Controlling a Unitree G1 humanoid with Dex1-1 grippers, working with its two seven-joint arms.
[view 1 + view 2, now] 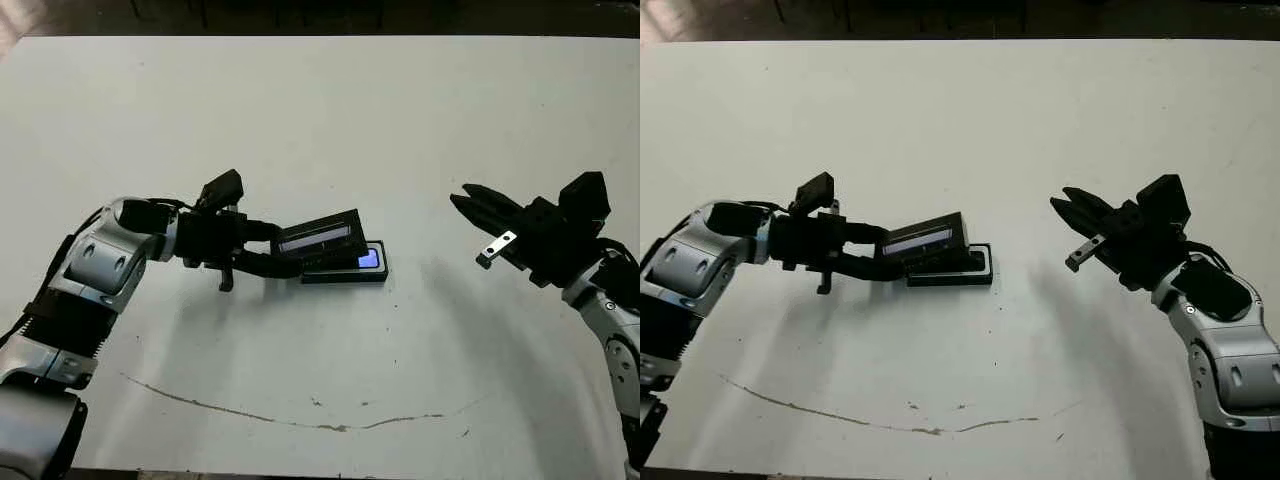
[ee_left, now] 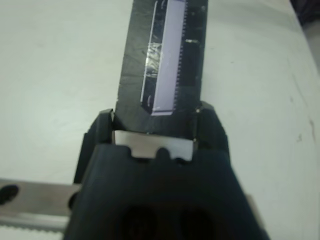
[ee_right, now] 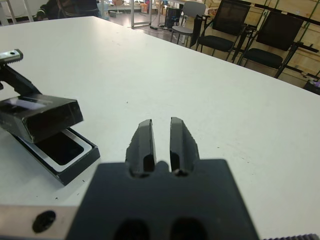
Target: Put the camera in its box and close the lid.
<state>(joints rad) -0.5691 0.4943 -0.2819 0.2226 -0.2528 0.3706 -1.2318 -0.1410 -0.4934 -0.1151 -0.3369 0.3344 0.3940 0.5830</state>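
The box (image 1: 345,276), a shallow black-rimmed tray, lies flat near the table's middle. The camera sits inside it, and its blue-lit screen (image 1: 369,259) shows at the box's right end. The lid (image 1: 320,238), a black panel with a silvery strip, hangs tilted over the box's left part, its right end higher. My left gripper (image 1: 288,252) is shut on the lid's left end; in the left wrist view the lid (image 2: 165,65) runs straight out from between the fingers. My right gripper (image 1: 468,203) hovers well to the right of the box, fingers together and holding nothing.
A thin brown curved mark (image 1: 300,420) crosses the white table (image 1: 320,110) near its front edge. Black chairs (image 3: 225,20) stand beyond the table's far side in the right wrist view. Bare tabletop lies between the box and my right gripper.
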